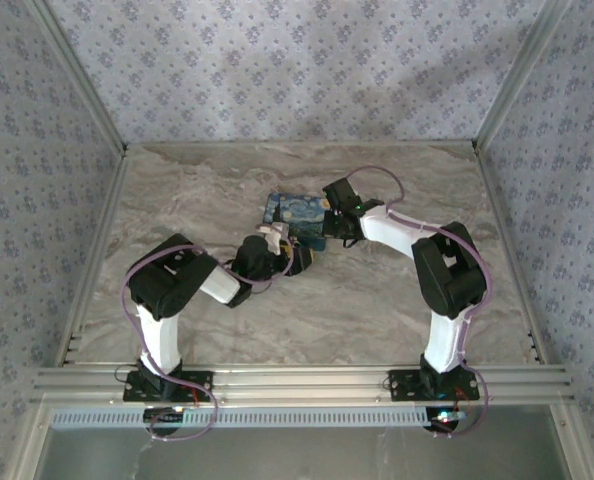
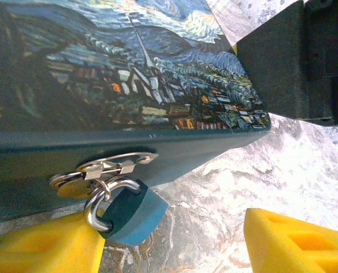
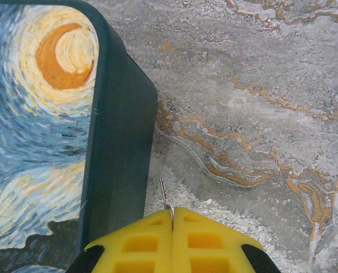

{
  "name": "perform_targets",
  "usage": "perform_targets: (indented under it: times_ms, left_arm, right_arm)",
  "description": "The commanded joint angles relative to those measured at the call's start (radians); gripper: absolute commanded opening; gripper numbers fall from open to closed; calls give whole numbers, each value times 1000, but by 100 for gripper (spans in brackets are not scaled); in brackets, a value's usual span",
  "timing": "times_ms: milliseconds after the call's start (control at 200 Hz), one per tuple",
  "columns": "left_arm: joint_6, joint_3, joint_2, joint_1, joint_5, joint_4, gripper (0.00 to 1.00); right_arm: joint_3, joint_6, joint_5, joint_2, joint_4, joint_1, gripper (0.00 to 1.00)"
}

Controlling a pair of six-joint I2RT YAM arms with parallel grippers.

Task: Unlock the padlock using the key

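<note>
Over the veined table (image 1: 377,310), the left gripper (image 2: 174,242) gaped by the blocky teal padlock (image 2: 132,213). The right gripper (image 3: 172,215) pinched a slim key (image 3: 164,193).

Found the padlock (image 2: 132,211) small, with a teal-blue body and a bright silver shackle (image 2: 94,209). Hung by that shackle from the metal hasp (image 2: 109,168) on the dark near wall of the box (image 2: 214,149), tilted, with the body slanting down and away from the wall. Saw the key (image 3: 164,196) only as a thin pale metal blade, poking out from between the pressed-together yellow tips of the right gripper (image 3: 172,219). Sat near the box's right end, just beside its rounded corner, not touching it.
</note>
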Motion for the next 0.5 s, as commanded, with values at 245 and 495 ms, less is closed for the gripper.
perform_targets:
  times_ms: [245, 495]
  left_arm:
    - [-52, -72, 20, 10, 16, 193, 59]
    - [-41, -35, 23, 12, -27, 93, 69]
  right_arm:
    - [-10, 9, -8, -11, 9, 1, 0]
    - [-16, 11, -9, -12, 14, 3, 0]
